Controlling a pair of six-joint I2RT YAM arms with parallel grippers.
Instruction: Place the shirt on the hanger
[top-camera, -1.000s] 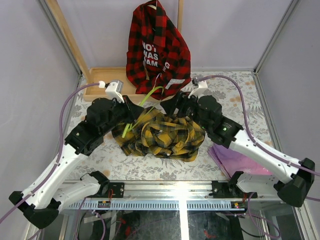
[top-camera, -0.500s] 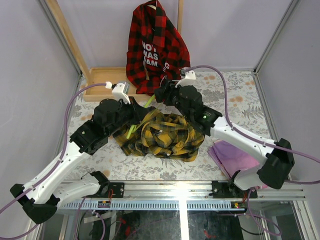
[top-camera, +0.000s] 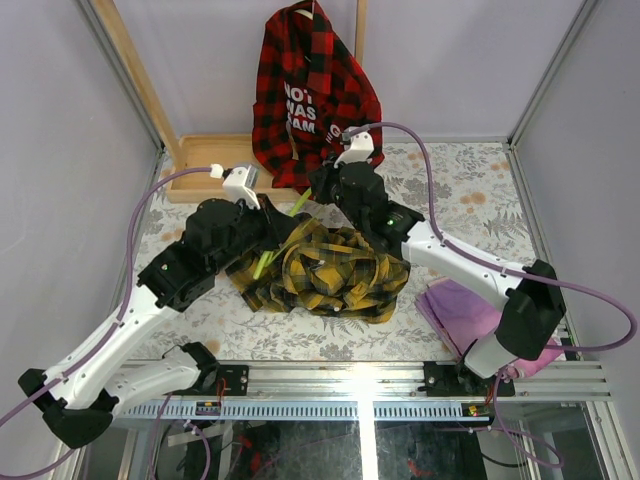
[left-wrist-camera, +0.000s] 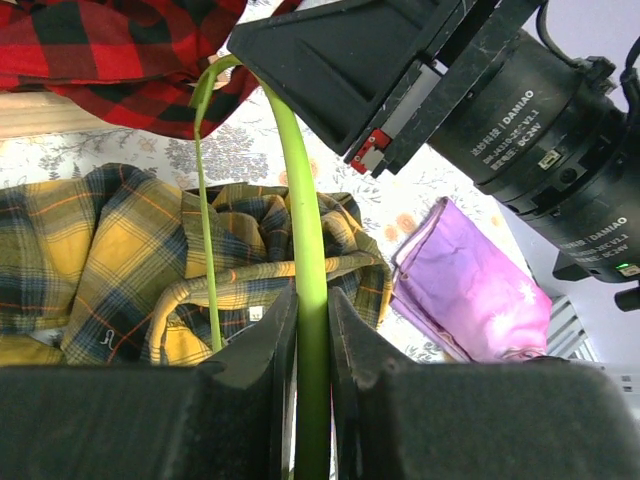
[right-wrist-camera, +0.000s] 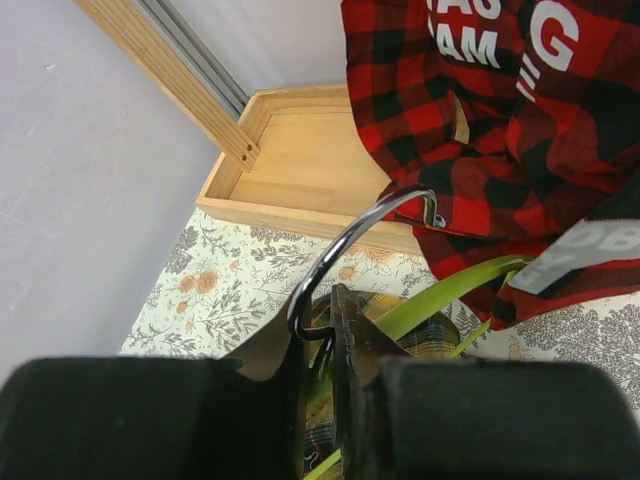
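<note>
- The left claw (left-wrist-camera: 312, 300) is pinched narrow on the hanger (left-wrist-camera: 303, 190), with the lime-green wire running straight up between its fingers.
- The right claw (right-wrist-camera: 320, 325) is closed to a slit, and the foot of the hanger's metal hook (right-wrist-camera: 345, 235) sits in that slit. It reads as a grip, though the fingers hide the contact itself.
- With both claws on it, the hanger is held off the table (top-camera: 470, 190), over the far edge of the shirt (top-camera: 320, 265).
- The shirt lies in a crumpled heap between the two arms and is not on the hanger. What looks like its collar band (left-wrist-camera: 270, 275) faces up just beside the wire.
- The wire is likely light, smooth and springy, so a single pinch would probably let it swivel. Holding it at two places should steady it.
- The flannel is likely soft, limp and slightly grippy, and it will sag from wherever it is held. The collar or a shoulder seam looks like the best hold, taking one layer only.
- The red-and-black shirt (right-wrist-camera: 480, 120) hangs close behind the hook and could snag on it.
- The purple cloth (left-wrist-camera: 470, 280) lies apart on the right.
</note>
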